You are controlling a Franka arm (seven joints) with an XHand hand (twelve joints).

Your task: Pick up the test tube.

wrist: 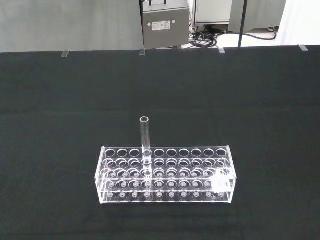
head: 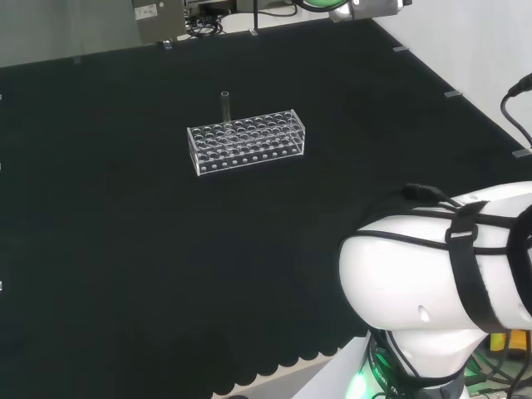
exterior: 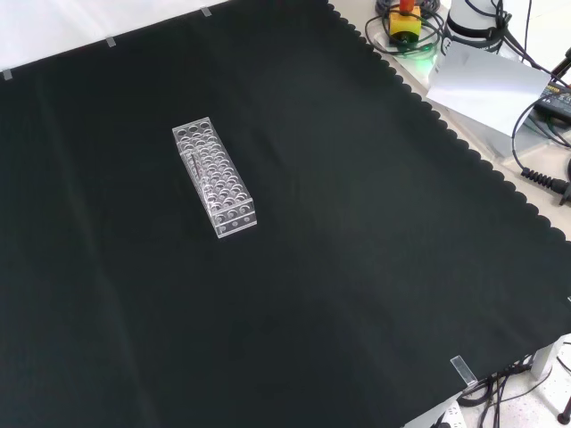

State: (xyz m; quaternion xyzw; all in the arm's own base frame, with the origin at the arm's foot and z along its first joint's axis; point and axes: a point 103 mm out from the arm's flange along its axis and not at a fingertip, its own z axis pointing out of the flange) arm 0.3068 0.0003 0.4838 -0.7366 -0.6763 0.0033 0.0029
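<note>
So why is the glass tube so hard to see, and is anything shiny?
Clear glass on black cloth: in the head view the test tube is a faint grey stick; in the front view it nearly vanishes against the rack; the wrist view shows it best, with a bright glare patch on the rack's end.
</note>
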